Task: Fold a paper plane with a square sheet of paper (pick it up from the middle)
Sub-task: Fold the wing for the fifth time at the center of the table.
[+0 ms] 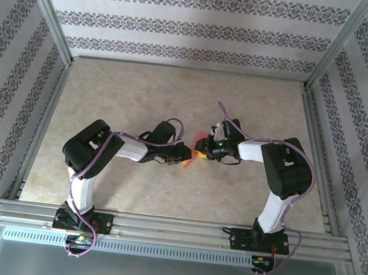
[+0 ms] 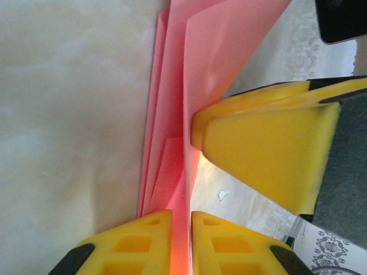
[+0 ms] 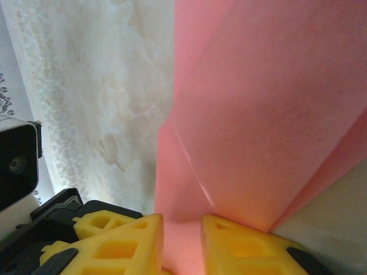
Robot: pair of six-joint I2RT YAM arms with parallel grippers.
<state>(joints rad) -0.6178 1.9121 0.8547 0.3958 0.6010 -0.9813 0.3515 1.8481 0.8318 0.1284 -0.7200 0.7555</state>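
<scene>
The pink-red paper plane is folded into long narrow layers and stands on the middle of the table between both grippers. My left gripper is part open around its layered fold, and the paper runs up from between the yellow fingertips. My right gripper meets it from the right. Its yellow fingers stand part open at the edge of one flap. In the right wrist view a broad pink panel with a crease rises from between that gripper's fingertips.
The beige marbled table lies open all round the grippers. Metal rails line the near edge and both sides, with patterned walls behind. A tiny white speck lies on the table beside the paper.
</scene>
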